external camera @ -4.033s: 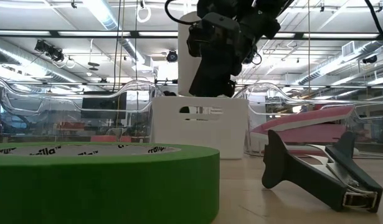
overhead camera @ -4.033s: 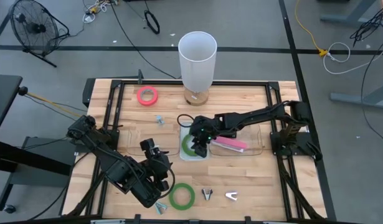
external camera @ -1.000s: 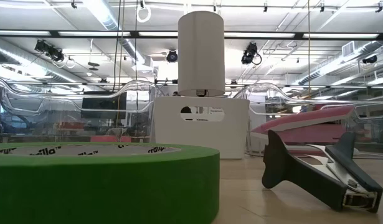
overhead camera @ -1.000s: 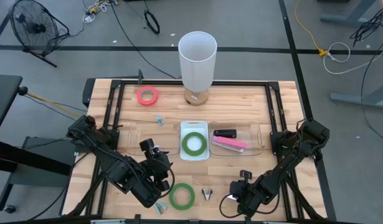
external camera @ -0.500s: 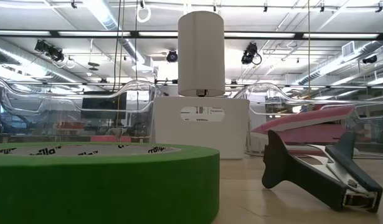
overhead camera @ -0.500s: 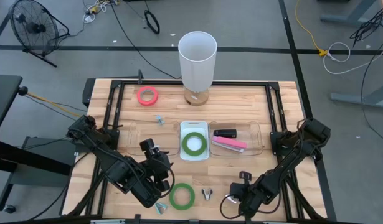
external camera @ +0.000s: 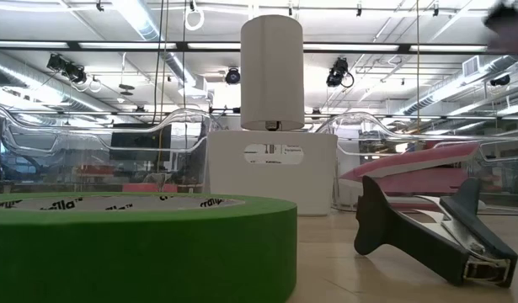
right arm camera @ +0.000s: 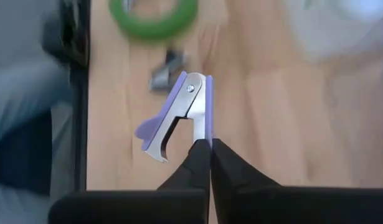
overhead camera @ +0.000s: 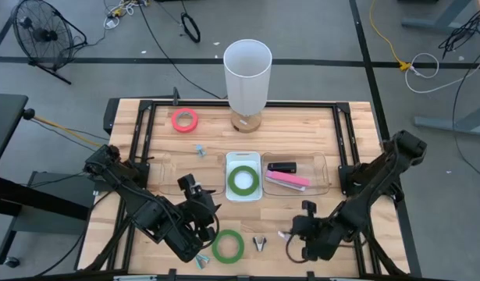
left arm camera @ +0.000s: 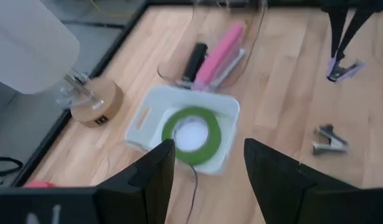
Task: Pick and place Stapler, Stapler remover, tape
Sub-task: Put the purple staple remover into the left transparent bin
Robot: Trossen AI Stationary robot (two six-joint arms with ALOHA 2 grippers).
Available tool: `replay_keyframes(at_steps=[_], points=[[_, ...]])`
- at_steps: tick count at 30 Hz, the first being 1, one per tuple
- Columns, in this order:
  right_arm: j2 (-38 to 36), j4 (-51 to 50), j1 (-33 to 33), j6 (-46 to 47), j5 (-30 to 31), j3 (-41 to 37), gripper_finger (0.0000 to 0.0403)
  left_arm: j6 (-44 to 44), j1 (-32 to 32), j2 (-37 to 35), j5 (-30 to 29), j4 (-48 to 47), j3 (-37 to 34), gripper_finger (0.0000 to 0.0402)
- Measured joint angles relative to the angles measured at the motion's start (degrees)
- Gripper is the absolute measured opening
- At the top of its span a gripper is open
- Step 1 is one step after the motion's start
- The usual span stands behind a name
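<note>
- We see the worktop [overhead camera: 318, 125] with a tall white cylinder [overhead camera: 247, 74] near its far edge.
- We take the white tray [overhead camera: 243, 193] as landmark: a green tape roll [overhead camera: 243, 179] lies inside; just right, a clear tray holds the pink stapler [overhead camera: 286, 181].
- Another green roll [overhead camera: 227, 246] lies nearer than the tray; the pinkish-red roll [overhead camera: 184, 119] lies far-left.
- Left gripper [overhead camera: 200, 204], left of the tray, jaws apart, empty.
- Right gripper [right arm camera: 205, 144], near-right of the tray, jaws closed on a purple staple remover [right arm camera: 179, 112].
</note>
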Motion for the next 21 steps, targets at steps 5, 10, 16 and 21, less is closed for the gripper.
replay_keyframes(at_steps=[5, 10, 16, 21], points=[[-6.95, 2.26, 0.01, -4.83, 8.56, 0.01, 0.0, 3.05, 0.3, 0.0, -6.0, 3.34, -0.01, 0.0197], [-12.15, 9.3, 0.01, -13.83, 15.18, 0.01, 0.0, 15.32, 1.31, 0.0, -5.75, 17.07, -1.77, 0.0197], [-13.88, 25.05, 0.01, -30.39, 17.86, 0.03, 0.0, 31.48, 3.84, 0.07, 1.45, 38.27, -6.76, 0.0197], [-13.44, 32.63, 0.01, -40.03, 18.37, 0.08, 0.0, 38.5, 5.56, 0.09, 4.22, 50.13, -8.64, 0.0197]])
